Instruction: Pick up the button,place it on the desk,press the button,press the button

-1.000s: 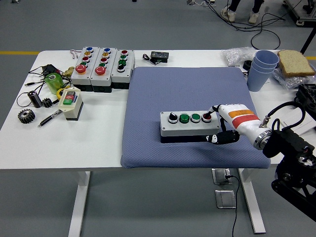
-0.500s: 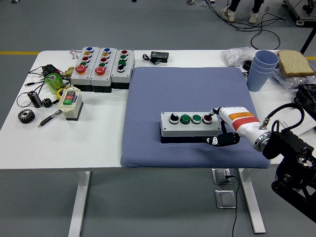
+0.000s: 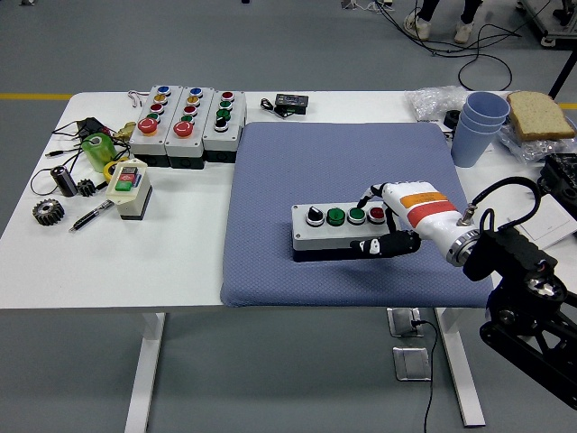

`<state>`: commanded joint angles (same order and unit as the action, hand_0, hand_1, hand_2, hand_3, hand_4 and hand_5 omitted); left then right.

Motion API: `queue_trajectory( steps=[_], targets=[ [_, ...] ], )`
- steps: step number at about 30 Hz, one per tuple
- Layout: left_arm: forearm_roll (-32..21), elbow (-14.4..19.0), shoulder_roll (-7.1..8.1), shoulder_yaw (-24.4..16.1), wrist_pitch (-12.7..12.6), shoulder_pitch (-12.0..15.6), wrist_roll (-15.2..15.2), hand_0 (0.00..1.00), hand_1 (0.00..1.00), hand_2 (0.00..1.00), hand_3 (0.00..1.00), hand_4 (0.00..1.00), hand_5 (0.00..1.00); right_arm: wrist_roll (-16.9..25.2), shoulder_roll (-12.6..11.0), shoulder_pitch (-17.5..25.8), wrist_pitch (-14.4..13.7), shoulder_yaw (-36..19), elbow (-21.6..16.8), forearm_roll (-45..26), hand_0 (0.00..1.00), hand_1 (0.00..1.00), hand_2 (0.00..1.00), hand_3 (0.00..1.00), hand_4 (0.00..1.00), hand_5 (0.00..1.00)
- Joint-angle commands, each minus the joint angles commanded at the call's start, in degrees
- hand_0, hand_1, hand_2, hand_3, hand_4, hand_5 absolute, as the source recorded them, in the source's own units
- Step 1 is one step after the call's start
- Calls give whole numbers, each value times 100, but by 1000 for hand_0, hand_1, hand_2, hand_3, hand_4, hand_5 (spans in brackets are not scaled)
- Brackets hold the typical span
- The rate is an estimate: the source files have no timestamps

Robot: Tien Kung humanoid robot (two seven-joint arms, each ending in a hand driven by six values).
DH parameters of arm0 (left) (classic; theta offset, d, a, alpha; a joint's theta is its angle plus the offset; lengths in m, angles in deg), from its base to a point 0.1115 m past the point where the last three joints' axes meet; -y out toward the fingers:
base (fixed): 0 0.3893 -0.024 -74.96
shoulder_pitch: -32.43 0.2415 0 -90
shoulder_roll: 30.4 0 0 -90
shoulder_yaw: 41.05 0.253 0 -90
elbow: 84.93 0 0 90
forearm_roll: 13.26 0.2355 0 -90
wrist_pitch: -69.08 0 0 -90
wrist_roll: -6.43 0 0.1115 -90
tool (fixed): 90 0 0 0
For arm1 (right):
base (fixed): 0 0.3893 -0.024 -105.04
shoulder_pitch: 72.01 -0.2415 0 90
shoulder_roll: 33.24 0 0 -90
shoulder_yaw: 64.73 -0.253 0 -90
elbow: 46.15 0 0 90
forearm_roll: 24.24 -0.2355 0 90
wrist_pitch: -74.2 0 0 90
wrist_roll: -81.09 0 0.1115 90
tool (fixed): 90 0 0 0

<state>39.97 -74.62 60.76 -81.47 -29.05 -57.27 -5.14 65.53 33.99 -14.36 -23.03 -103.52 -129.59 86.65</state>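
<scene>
The right robot hand (image 3: 386, 221) reaches in over the blue mat (image 3: 347, 171) and rests against the right end of the grey button box (image 3: 347, 231). Its fingers are curled around that end: the upper fingers (image 3: 368, 196) bend down over the box's top by the green button next to the red one, while the black thumb (image 3: 383, 245) lies along the box's front face. Whether a fingertip actually presses that green button cannot be told. The white forearm with its orange band (image 3: 424, 207) runs back from the box toward the black arm at the lower right.

The button box lies flat on the mat, long side running left to right, in the mat's nearer half. From the robot hand leftward its top carries the red button, two green buttons (image 3: 346, 216) and a black knob (image 3: 315, 216).

Farther left of the box, off the mat on the white worktop (image 3: 135, 262), stands a small cream switch box (image 3: 128, 188), with three more button boxes (image 3: 187, 122) behind it. Right of the mat stands a stack of blue cups (image 3: 477, 126), and beside it a slice of bread (image 3: 539, 114).
</scene>
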Motion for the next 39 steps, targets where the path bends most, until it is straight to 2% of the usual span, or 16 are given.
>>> queue_trajectory(
  steps=[13, 20, 22, 25, 26, 31, 32, 34, 36, 37, 38, 39],
  targets=[
    [81, 0, -7, -41, 5, 38, -20, 652, 719, 768, 671, 414, 743, -19, 87, -6, 47, 228, 199, -47, 72, 2, 204, 628, 927, 519],
    [74, 0, -2, -27, 4, 44, -15, 652, 720, 768, 671, 415, 747, 5, 47, 66, -40, -143, 25, -25, 75, 2, 206, 628, 928, 520],
    [51, 0, 2, -11, 4, 45, -8, 652, 720, 768, 671, 415, 747, 53, 3, 118, -165, -367, -56, -130, 75, 2, 206, 628, 928, 520],
    [22, 0, 4, 9, 6, 38, -2, 652, 720, 768, 671, 415, 747, 251, -26, 237, -526, -732, -51, -573, 75, 2, 206, 628, 928, 520],
    [12, 0, 5, 18, 6, 37, 0, 652, 718, 768, 671, 414, 745, 322, -28, 269, -609, -825, -35, -750, 368, 266, 442, 697, 917, 496],
    [-26, 0, 11, 55, 7, 21, 8, 652, 718, 768, 671, 414, 745, 1084, -54, 565, -890, -1384, 114, -1935, 368, 266, 442, 697, 917, 496],
    [-30, 0, 12, 59, 7, 19, 9, 652, 718, 768, 670, 414, 745, 1201, -54, 594, -906, -1438, 118, -2159, 719, 608, 670, 724, 900, 462],
    [-50, 0, 12, 73, 5, 19, 15, 652, 718, 768, 670, 414, 745, 1392, -26, 699, -987, -1576, 94, -2643, 719, 608, 670, 724, 900, 462],
    [-77, 0, 11, 92, 6, 19, 22, 652, 718, 768, 670, 414, 745, 1842, 49, 920, -992, -1926, 61, -3164, 719, 608, 670, 724, 900, 462],
    [-86, 0, 12, 101, 6, 17, 23, 652, 718, 768, 670, 414, 745, 1965, 79, 1012, -852, -2093, 74, -3388, 719, 608, 670, 724, 900, 462],
    [-101, 0, 13, 116, 6, 16, 26, 652, 718, 768, 670, 414, 746, 2054, 98, 1110, -691, -2257, 90, -3611, 779, 702, 770, 727, 892, 436],
    [-112, 0, 14, 127, 7, 15, 28, 652, 718, 768, 670, 414, 746, 2090, 107, 1164, -609, -2359, 106, -3834, 779, 702, 770, 727, 892, 436]
  ],
)
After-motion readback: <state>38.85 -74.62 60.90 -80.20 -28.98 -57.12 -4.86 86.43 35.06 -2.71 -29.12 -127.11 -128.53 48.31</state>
